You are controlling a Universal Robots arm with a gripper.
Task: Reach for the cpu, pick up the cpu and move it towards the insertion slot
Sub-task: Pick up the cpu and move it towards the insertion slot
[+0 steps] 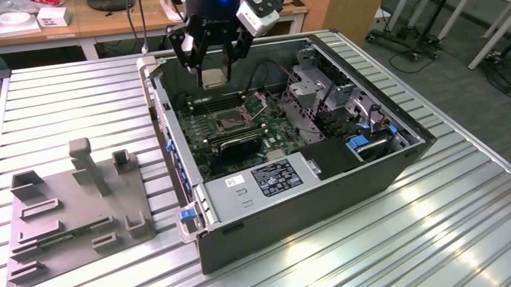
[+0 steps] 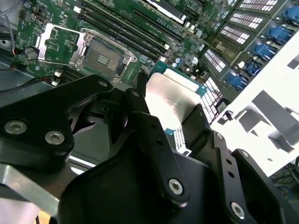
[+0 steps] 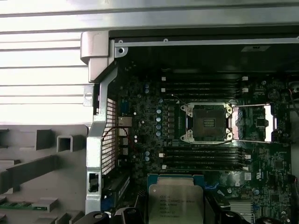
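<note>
- The hand point(image 1: 214, 76) pinches the cpu point(image 1: 214, 78) by its edges, above the open computer case point(image 1: 383, 173).
- The insertion slot point(image 1: 226, 121) lies uncovered below, well apart, with open room between them.

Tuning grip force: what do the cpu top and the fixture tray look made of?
The cpu, held in the claw: looks like brushed metal, pale silvery with a soft sheen. Fixture tray: likely matte grey plastic, uniform and glare-free.
</note>
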